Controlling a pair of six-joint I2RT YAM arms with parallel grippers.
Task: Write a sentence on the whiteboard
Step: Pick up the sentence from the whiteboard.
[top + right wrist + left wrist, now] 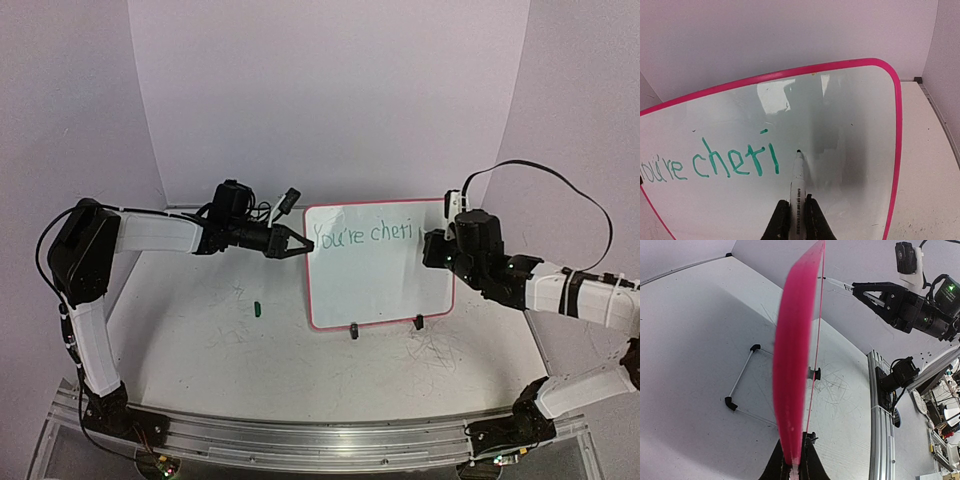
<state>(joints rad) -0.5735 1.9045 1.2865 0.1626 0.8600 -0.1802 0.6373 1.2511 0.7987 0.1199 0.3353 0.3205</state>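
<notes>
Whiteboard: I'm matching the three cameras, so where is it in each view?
Top external: whiteboard centre, upright, facing the camera.
Left wrist: whiteboard edge-on, a pink strip rising from the left jaws at bottom centre.
Right wrist: whiteboard face fills most of the frame.
Shared landmark: the marker in the right jaws, tip at the board's face.

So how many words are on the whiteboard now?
2, both on the top line: "You're" at the left, then an unfinished one starting "che" beside the marker tip. None seem hidden.
</notes>
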